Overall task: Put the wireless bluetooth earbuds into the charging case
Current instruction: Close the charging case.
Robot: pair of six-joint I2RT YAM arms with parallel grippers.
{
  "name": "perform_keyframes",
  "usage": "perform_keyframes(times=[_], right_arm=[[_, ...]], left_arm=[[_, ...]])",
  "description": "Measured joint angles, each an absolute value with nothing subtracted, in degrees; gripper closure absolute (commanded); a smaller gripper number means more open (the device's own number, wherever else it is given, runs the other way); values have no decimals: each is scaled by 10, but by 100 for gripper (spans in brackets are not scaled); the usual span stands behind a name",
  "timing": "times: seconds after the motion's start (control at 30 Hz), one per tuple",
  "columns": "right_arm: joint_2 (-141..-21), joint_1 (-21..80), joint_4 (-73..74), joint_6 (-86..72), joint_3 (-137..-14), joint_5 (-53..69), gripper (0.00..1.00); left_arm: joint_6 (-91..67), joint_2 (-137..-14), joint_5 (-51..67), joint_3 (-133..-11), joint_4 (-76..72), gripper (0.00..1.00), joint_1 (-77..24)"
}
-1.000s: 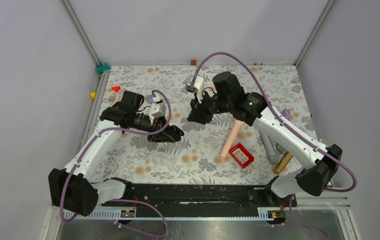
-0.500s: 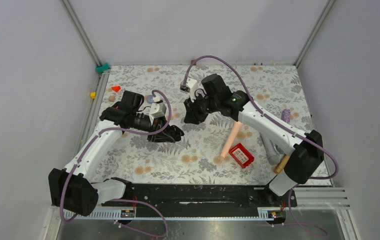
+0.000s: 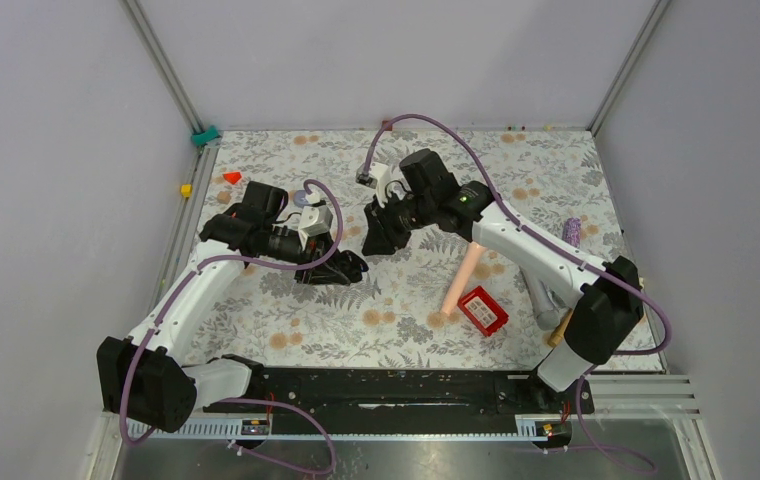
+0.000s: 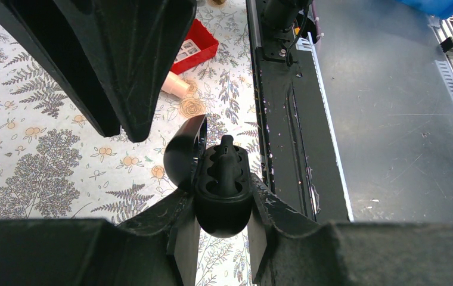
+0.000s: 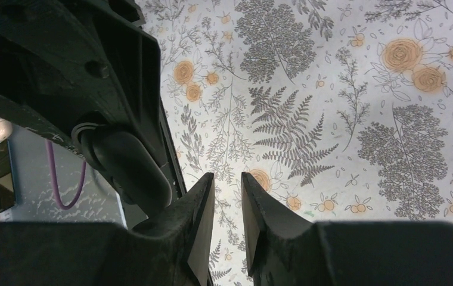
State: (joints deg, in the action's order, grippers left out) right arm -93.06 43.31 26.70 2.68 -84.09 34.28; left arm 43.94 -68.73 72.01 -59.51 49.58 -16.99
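Flowered table cloth (image 3: 406, 325) covered the work area. Both arms reached to the middle of it, their grippers near each other but apart.

Pink cylinder (image 3: 461, 278) lay on the cloth right of centre. Its near end sat just beside the red box (image 3: 483, 310). The box was open-topped with something pale inside, too small to identify.

Left gripper (image 4: 222, 199): fingers pressed on the two sides of the charging case (image 4: 221, 215), pinching it well above the cloth left of centre. The case stood open, with its lid (image 4: 182, 152) swung back to one side and the tray facing the wrist camera.

Case contents: one earbud (image 4: 227, 164) sat in the tray, a narrow end poking past the far rim. I could not tell whether a second bud was in the tray, black on black.

Right gripper (image 5: 226, 179): fingers stood close together with a narrow slit between them. Cloth showed through the slit and nothing was seen pinched. In the left wrist view the tips hung over the cloth just beyond the open case, not touching it.
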Motion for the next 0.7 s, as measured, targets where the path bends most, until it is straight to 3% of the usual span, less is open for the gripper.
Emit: perform_keyframes(times=[0.7], right_arm=[[-927, 441, 267, 39, -841, 406, 68]], left_arm=[[440, -687, 720, -595, 496, 92, -170]])
